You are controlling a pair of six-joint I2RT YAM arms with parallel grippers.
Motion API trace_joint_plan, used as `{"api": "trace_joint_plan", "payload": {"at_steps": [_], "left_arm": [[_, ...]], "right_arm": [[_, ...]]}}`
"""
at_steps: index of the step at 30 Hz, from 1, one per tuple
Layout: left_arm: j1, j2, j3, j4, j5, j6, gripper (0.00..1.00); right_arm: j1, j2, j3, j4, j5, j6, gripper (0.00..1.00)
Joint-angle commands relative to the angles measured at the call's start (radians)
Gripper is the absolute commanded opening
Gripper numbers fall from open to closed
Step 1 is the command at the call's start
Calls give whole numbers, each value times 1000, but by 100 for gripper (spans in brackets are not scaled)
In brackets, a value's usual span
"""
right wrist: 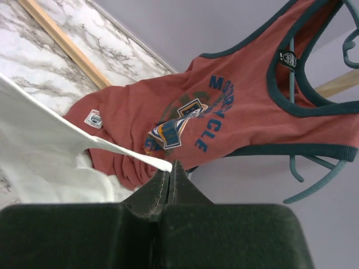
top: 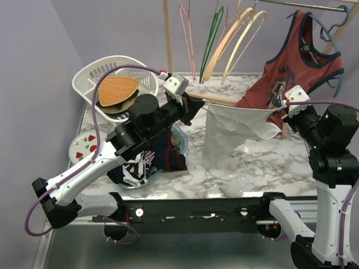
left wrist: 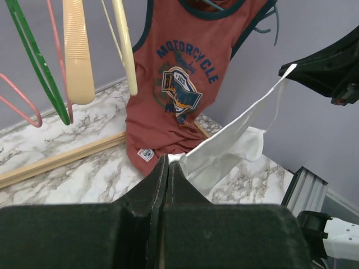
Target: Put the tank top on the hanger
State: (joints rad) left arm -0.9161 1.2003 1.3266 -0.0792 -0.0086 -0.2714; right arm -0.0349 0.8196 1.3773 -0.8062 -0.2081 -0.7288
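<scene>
White tank top (top: 233, 137) hung stretched between my claws above table (top: 263, 174). Left claw (top: 199, 106) pinched one top corner, jaws pressed together on cloth; right claw (top: 285, 112) pinched other corner likewise. Light-wood hanger (left wrist: 78, 56) hung behind, apart, left of red tank top (top: 294, 67).

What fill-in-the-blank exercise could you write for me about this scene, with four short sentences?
1. The left gripper and the right gripper both hold the ____ tank top, stretched between them.
2. The jaws of both grippers are ____.
3. The large word printed on the red tank top reads ____.
4. The table has a ____ pattern.

Missing words: white; shut; MOTORCYCLE; marble.
</scene>
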Motion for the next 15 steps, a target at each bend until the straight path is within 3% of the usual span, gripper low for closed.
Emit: {"api": "trace_joint_plan", "payload": {"at_steps": [1,7,15], "left_arm": [[11,-50,-35,-86,80,11,0],[13,-48,-119,-84,260,-18,0],[14,106,-267,50,314,-104,0]], "right_arm": [[-8,-16,-33,1,52,34,0],[-8,-39,-147,-34,-59,51,1],[-8,104,-411,36,-180,83,0]]}}
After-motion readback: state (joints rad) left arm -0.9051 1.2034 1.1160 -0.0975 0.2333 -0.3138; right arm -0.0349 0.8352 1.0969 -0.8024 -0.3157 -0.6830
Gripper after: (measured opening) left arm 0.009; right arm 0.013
